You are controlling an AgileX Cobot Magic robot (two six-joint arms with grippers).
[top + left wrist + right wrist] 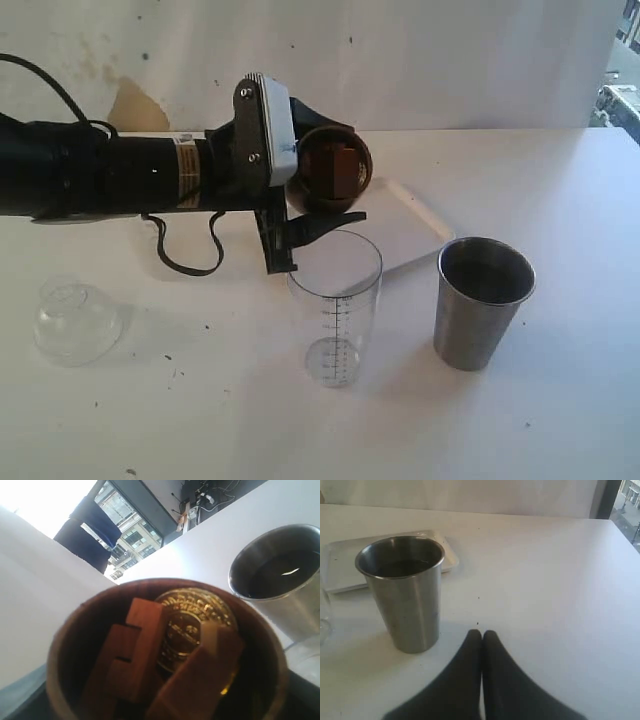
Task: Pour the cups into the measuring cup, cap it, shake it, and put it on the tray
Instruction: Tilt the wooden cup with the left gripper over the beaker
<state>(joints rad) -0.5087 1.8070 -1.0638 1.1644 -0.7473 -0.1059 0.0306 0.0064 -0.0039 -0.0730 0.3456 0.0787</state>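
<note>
The left claw (340,170) holds the wooden cup (75,630), one finger above it and one below, jaws spread wide around its belly. The cup is turned on its side, mouth facing away from the arm. This looks like the pour in progress, with the tilt meant to let the contents slide out. It is not yet steep enough, as the wooden blocks (142,645) and a gold coin (192,625) lie inside against the wall. The measuring cup (334,305) stands upright on the table (560,180), just below the claw and a little ahead of it. Its open mouth is under the wooden cup's lip, placed to catch what falls, and it appears empty. The claw seems raised so that the lip clears that rim.

The tray (410,225) lies beyond the claw, behind the measuring cup, and is bare where it shows. The dome lid (75,320) rests well back along the arm's side, away from the claw.

The right claw (481,645) is empty, fingers pressed together, well above the table. The tumbler (483,300) stands upright close ahead of it and apart from it, probably waiting its turn.
</note>
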